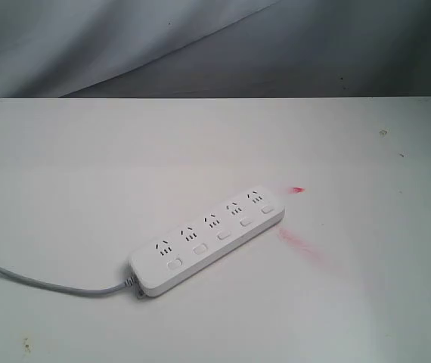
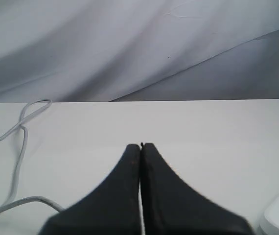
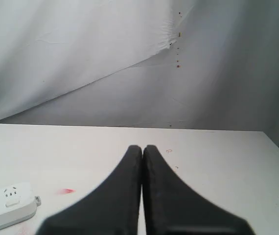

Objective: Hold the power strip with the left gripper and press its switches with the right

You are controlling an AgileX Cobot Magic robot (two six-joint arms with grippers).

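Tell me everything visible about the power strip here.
The power strip is a long white plastic bar with rounded ends, lying flat and diagonal on the white table. Five socket groups run along it, each with a small white switch beside it. A thin grey cord leaves its nearer end. Only the table touches it.
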